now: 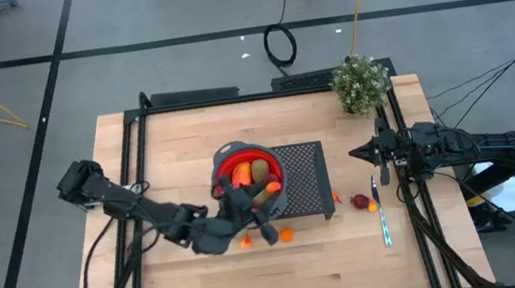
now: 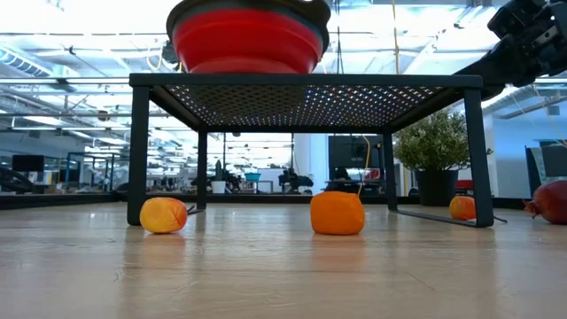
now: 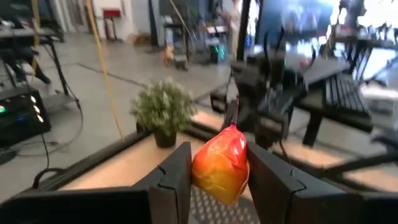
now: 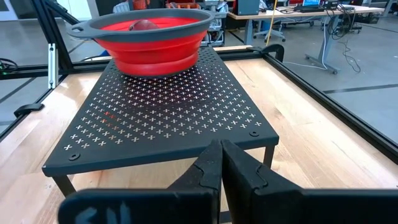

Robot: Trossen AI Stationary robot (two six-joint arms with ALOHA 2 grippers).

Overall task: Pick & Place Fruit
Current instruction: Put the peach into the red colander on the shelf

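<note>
Fruit [image 1: 259,172] fills the red bowl [image 1: 220,159]; left tool [image 3: 219,177] grips a red-orange-yellow piece [image 3: 221,164]; right tool [image 4: 219,163] closed, empty.

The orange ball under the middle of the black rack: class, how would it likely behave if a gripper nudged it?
The orange ball looks nearly round, so it would probably roll across the smooth wooden table. Its slightly flattened base may slow it. It is small and toy-like, likely light, so a gentle push should do.

The high view looks straight down on the whole tabletop [image 1: 196,284]. The low view sits at tabletop level, facing across it. Each wrist view looks forward past its own jaws. All four views share the black mesh stand [image 1: 305,180].
</note>
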